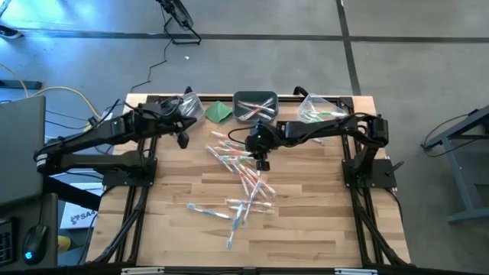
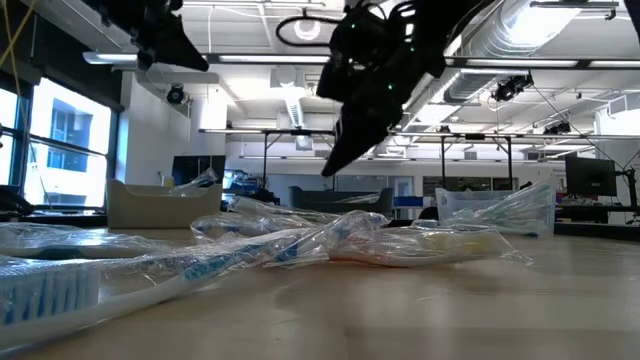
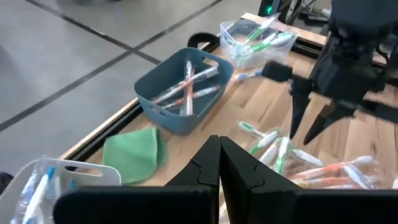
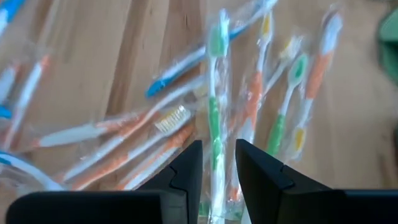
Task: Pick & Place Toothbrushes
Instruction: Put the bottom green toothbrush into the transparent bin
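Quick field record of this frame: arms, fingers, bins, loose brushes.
surface: wooden table
left gripper: waits near the back left, fingers shut, holding nothing
right gripper: above the loose toothbrushes, fingers slightly apart, a green-handled brush in line between them, nothing lifted
blue-grey bin: back centre, holds orange brushes
clear bin: back right, holds green brushes
second clear bin: back left, contents unclear in the high view
green cloth: between that bin and the blue-grey bin
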Tool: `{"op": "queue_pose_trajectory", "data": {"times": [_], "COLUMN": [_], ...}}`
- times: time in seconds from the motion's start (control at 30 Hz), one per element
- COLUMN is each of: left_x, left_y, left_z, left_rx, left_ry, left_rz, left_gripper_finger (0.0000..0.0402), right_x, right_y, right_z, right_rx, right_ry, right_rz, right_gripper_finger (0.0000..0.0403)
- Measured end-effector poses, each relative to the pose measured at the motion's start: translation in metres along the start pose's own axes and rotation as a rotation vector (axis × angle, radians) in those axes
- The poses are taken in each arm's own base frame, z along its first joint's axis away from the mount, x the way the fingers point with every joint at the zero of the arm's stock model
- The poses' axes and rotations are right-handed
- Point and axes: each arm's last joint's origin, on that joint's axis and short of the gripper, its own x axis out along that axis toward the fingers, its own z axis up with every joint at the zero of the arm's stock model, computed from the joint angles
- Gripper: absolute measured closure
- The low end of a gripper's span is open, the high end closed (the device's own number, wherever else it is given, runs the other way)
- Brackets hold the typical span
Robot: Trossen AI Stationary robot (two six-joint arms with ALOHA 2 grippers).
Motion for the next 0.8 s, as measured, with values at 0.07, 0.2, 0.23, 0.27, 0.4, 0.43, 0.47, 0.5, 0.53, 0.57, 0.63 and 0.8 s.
{"op": "queue_pose_trajectory", "data": {"times": [0.07,0.2,0.23,0.27,0.4,0.43,0.47,0.5,0.53,0.57,0.63,0.8], "left_x": [0.002,0.003,0.003,0.002,0.000,-0.001,-0.001,-0.001,-0.001,-0.001,-0.001,-0.001], "left_y": [0.001,0.001,0.001,0.001,0.002,0.002,0.002,0.002,0.002,0.002,0.002,0.002], "left_z": [-0.006,-0.011,-0.011,-0.010,-0.010,-0.010,-0.010,-0.010,-0.010,-0.010,-0.010,-0.010], "left_rx": [-0.016,-0.034,-0.041,-0.046,-0.050,-0.051,-0.051,-0.051,-0.051,-0.051,-0.051,-0.052], "left_ry": [-0.002,0.014,0.012,0.008,0.001,0.000,-0.001,-0.003,-0.004,-0.004,-0.002,-0.002], "left_rz": [0.000,0.003,0.003,0.002,0.002,0.001,0.001,0.001,0.001,0.001,0.001,0.002], "left_gripper_finger": [0.0401,0.0401,0.0401,0.0401,0.0401,0.0401,0.0401,0.0401,0.0401,0.0401,0.0401,0.0401], "right_x": [0.009,0.025,0.029,0.031,0.031,0.031,0.031,0.030,0.030,0.030,0.031,0.036], "right_y": [0.000,-0.001,-0.001,-0.001,-0.003,-0.004,-0.005,-0.006,-0.007,-0.008,-0.010,-0.008], "right_z": [-0.004,-0.014,-0.015,-0.016,-0.019,-0.020,-0.020,-0.021,-0.022,-0.022,-0.025,-0.031], "right_rx": [0.003,0.014,0.015,0.015,0.012,0.011,0.011,0.014,0.018,0.022,0.033,0.039], "right_ry": [0.026,0.083,0.091,0.094,0.133,0.142,0.151,0.156,0.158,0.159,0.171,0.214], "right_rz": [0.006,0.002,0.004,0.005,-0.059,-0.087,-0.103,-0.109,-0.108,-0.098,-0.060,-0.026], "right_gripper_finger": [0.0314,0.0314,0.0314,0.0314,0.0314,0.0314,0.0314,0.0314,0.0314,0.0314,0.0314,0.0314]}}
